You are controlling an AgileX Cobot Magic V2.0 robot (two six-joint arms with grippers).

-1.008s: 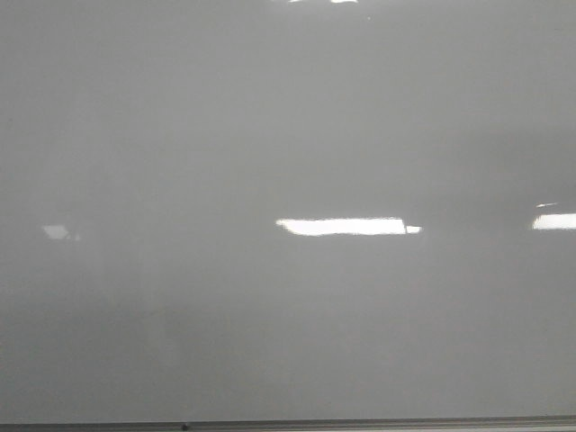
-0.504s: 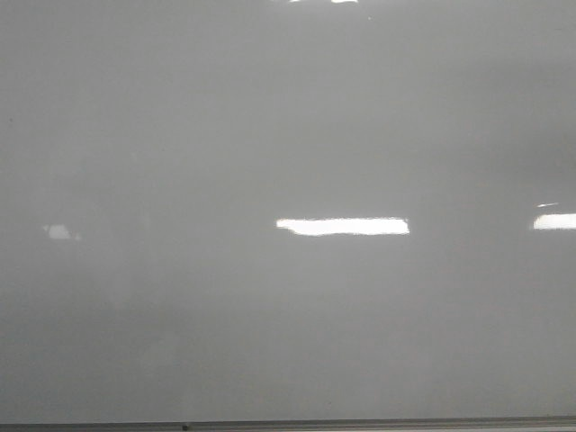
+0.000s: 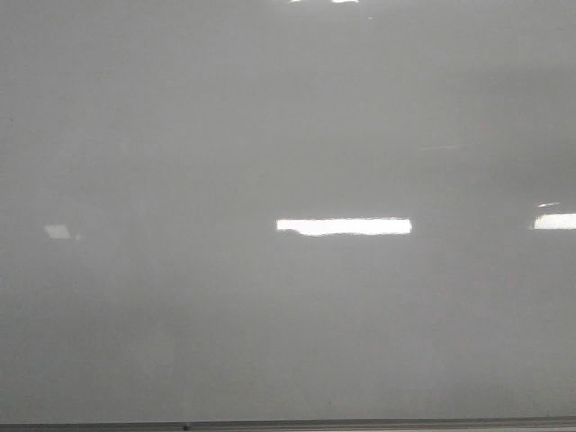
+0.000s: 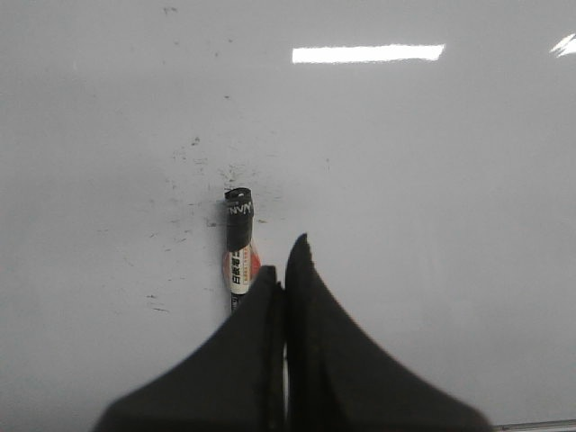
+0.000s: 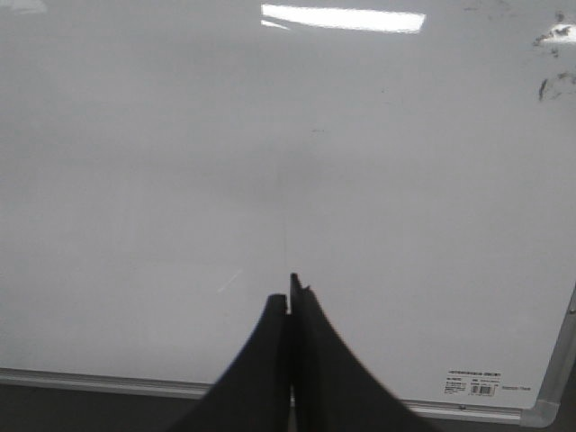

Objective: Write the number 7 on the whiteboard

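The whiteboard (image 3: 288, 342) is glossy grey-white and fills the front view; no number 7 shows on it in any view. Neither gripper appears in the front view. In the left wrist view my left gripper (image 4: 283, 256) is shut with nothing between its jaws, above the whiteboard (image 4: 432, 180). A black marker with a white and red label (image 4: 238, 238) lies on the board beside the left finger, its lower end hidden behind that finger. In the right wrist view my right gripper (image 5: 290, 292) is shut and empty over the bare whiteboard (image 5: 180, 180).
A thin grey metal edge strip (image 3: 360, 423) runs along the board's near side and also shows in the right wrist view (image 5: 108, 382), with a corner piece (image 5: 553, 405) and a small printed label (image 5: 472, 382). Faint black smudges (image 4: 193, 144) dot the board near the marker.
Only the light reflections on the board shift slightly; nothing else visibly moves in the front view.
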